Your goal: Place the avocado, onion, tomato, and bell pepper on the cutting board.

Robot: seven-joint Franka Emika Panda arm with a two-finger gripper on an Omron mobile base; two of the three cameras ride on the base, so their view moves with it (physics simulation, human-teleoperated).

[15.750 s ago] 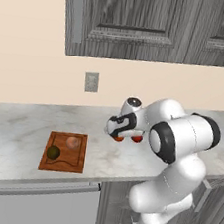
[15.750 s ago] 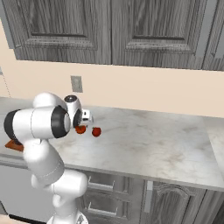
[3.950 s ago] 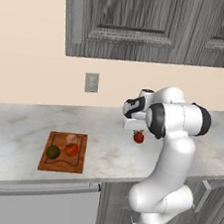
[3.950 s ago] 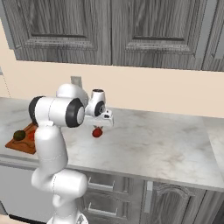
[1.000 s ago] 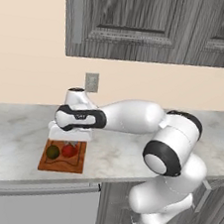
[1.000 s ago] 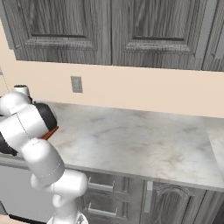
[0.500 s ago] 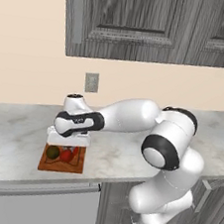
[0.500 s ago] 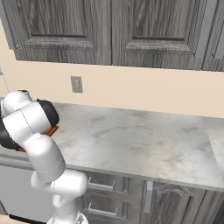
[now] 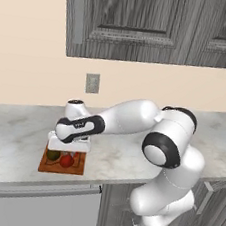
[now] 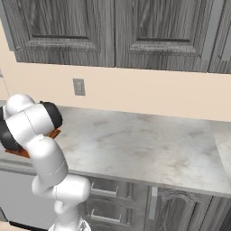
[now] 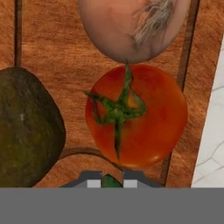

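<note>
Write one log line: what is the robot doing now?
end effector: shut on a green thing, over board | on board: avocado, onion, tomato

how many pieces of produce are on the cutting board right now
3 lying on the board in the hand view: avocado at left, tomato in the middle, onion above it. A green bit between the fingertips may be a fourth, mostly hidden.

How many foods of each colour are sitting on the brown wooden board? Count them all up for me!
On the flat reddish-brown wooden cutting board:
Dark green: 1 (the dull-skinned roundish avocado)
Pale peach-pink: 1 (the round onion)
Red: 1 (the round tomato with a green stem)
Total: 3
</note>
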